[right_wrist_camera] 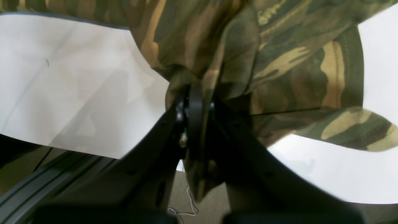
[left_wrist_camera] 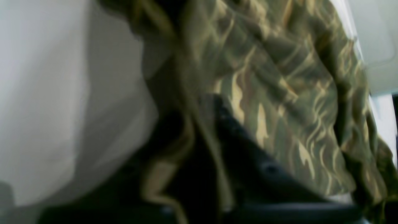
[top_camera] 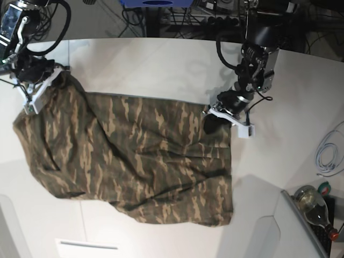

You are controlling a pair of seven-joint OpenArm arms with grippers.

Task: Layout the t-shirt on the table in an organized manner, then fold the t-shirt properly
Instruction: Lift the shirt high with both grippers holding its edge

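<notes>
The right pincer [right_wrist_camera: 194, 105] is clenched on a bunched fold of the shirt [top_camera: 134, 156]; in its wrist view the cloth is squeezed between the dark fingers [right_wrist_camera: 164, 124], and a strip of it hangs out below them. Up and outward from that grip the camouflage fabric fans wide, with a stitched hem just to one side and the white desk [right_wrist_camera: 62, 87] showing beyond on both sides. In the base view this pincer [top_camera: 33, 88] sits at the shirt's far corner on the view's left, holding it raised off the desk so the cloth slopes down and away. The left pincer [top_camera: 226, 113] is at the opposite far corner, on the view's right, and it is still closing on the shirt's edge; its own wrist view is blurred, showing only a dark finger [left_wrist_camera: 248, 155] with camouflage cloth drawn over and past it and pale desk to the side. Between the two pincers the far edge runs fairly straight. From there the shirt spreads toward the near side of the desk [top_camera: 279, 75], wrinkled, with diagonal creases and an uneven near hem. Well beyond the left pincer, at the desk's edge, lie a coiled white cable [top_camera: 329, 153] and a bottle [top_camera: 314, 207].
</notes>
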